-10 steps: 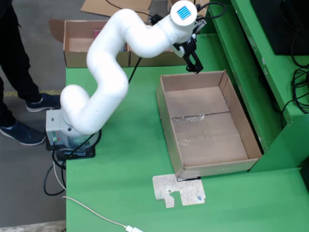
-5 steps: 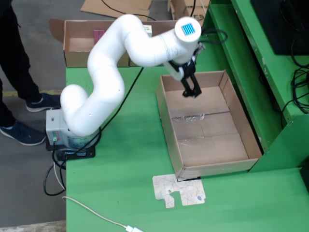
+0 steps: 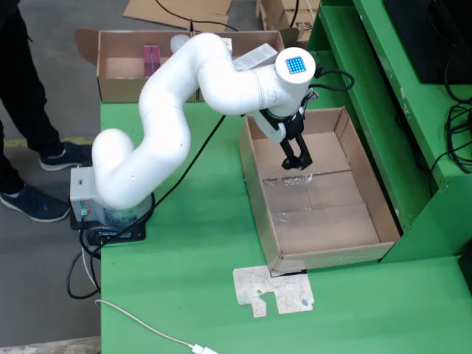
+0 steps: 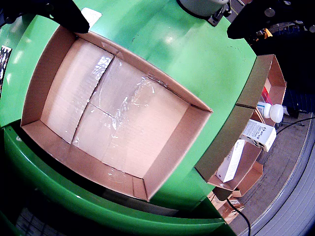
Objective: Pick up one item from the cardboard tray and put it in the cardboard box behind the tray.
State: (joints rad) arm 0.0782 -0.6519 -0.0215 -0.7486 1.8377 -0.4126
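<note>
A large shallow cardboard tray (image 3: 324,221) lies on the green table; its taped floor is bare and I see no item in it. It fills much of the wrist view (image 4: 128,118). My black gripper (image 3: 295,158) hangs over the far part of the tray, open and empty. In the wrist view the gripper (image 4: 158,32) has its fingers (image 4: 66,14) spread wide at the top corners, with nothing between them. The cardboard box (image 3: 122,70) behind the table holds a pink item (image 3: 151,59), a white bottle (image 3: 179,44) and a white carton (image 3: 254,55).
A flat cardboard cut-out (image 3: 274,291) lies in front of the tray. A white cable (image 3: 147,328) crosses the table's front. A person's legs (image 3: 22,110) stand at the left. A green frame (image 3: 413,110) rises at the right. The wrist view shows the bottle (image 4: 273,112) and cartons (image 4: 258,135).
</note>
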